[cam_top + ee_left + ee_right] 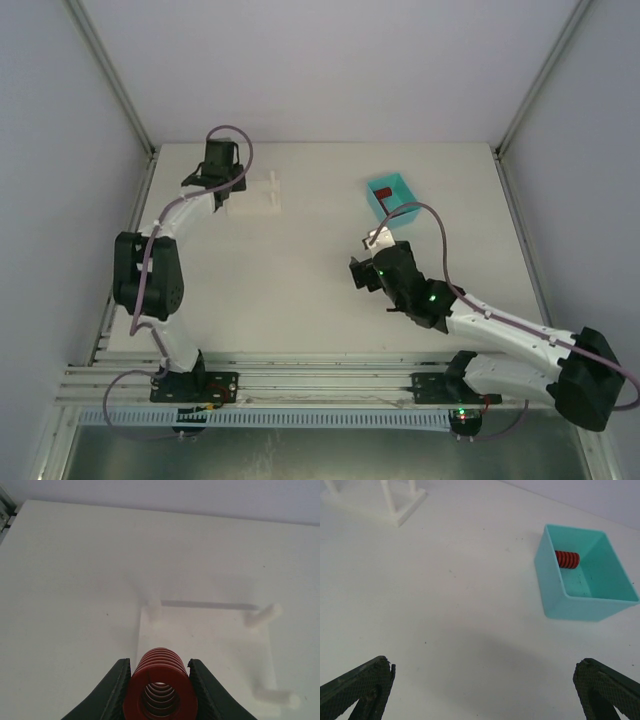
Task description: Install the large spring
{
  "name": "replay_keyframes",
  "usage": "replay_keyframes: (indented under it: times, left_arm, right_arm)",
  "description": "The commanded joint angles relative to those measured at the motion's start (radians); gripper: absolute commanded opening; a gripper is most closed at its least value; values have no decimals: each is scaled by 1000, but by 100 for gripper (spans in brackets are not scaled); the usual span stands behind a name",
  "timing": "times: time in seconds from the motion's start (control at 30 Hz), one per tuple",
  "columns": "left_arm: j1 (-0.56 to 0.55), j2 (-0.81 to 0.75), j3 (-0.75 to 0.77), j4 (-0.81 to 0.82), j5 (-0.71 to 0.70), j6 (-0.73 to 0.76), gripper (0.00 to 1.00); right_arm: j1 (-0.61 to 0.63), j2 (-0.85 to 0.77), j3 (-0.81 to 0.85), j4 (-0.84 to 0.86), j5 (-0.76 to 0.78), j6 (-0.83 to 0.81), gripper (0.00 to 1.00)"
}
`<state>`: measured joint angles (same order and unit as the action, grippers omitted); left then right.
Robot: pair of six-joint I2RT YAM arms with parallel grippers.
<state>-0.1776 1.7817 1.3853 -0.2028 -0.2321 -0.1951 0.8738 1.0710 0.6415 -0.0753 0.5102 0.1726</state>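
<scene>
1. Left hand (160, 682) clenched on red spring (160, 672); coil's open end faces the cam; its lower part cut off by frame edge.
2. Spring sits at near edge of white jig (200, 645); touching it or above it, can't tell.
3. Jig pegs (154, 608) pale on pale desk (300, 290); outlines blurry, count unclear.
4. Top view: spring hidden under left hand; jig only faintly seen.
5. Right hand (482, 687) released, jaws wide, holding nothing; only fingertips in its wrist view, rest cut off.
6. Teal bin (550, 587) well apart from jig; second spring (567, 559) lies inside by far wall; its size vs. held one hard to judge.
</scene>
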Motion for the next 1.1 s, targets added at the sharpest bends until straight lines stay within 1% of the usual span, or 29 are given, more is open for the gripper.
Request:
replay_keyframes:
  times: [0.0,0.3,0.83,1.07]
  left_arm:
    - [31,69,115,-9,10,22,0]
    - [66,194,246,-26,27,27,0]
    - [92,324,356,-39,81,29,0]
    - [98,351,372,-39,100,34,0]
  right_arm:
    - [-5,-24,-12,23,53,10,99]
    - [-6,-20,-24,42,59,16,99]
    - [-8,0,-25,52,72,5,99]
    - [-9,17,-21,55,73,1,99]
